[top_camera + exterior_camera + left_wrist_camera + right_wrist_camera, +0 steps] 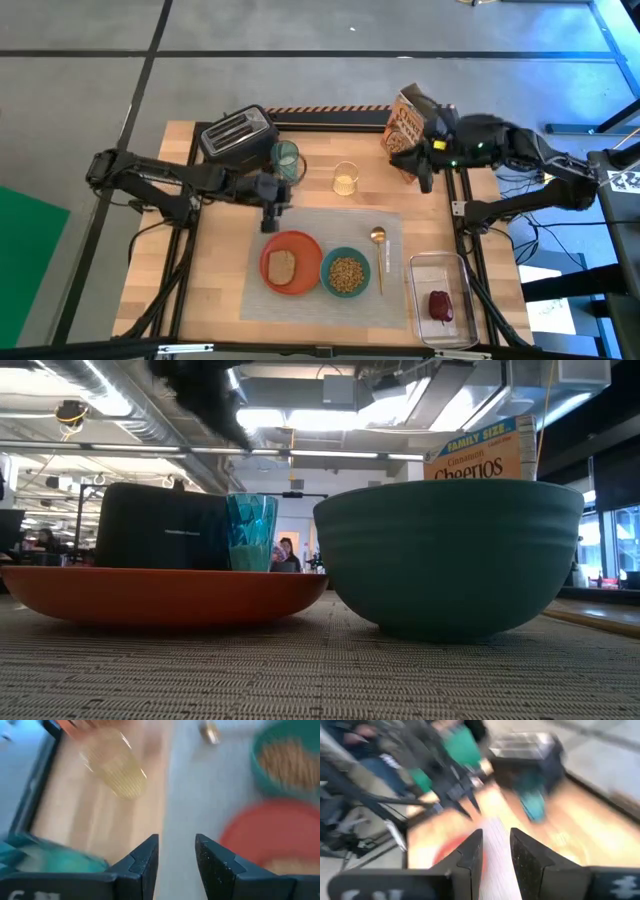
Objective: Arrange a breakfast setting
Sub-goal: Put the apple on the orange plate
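Observation:
The grey placemat (pixel 320 240) lies mid-table. On it sit the orange plate (pixel 291 262) with the toast slice (pixel 283 266), the teal bowl (pixel 346 272) holding cereal, and the gold spoon (pixel 378 255). The translucent green cup (pixel 286 157) stands off the mat beside the toaster. The dark red fruit (pixel 441 306) lies in the clear tub. My left gripper (pixel 272 222) hangs over the mat's far edge, just beyond the plate, narrowly open and empty (pixel 176 850). My right gripper (pixel 425 182) hovers by the cereal box at the far right, narrowly open and empty (pixel 496 845).
The black toaster (pixel 238 135) stands at the far left. A clear glass (pixel 345 180) stands beyond the mat. A cereal box (pixel 408 125) stands at the far right. The clear tub (pixel 440 270) is at the near right. People show in the room behind.

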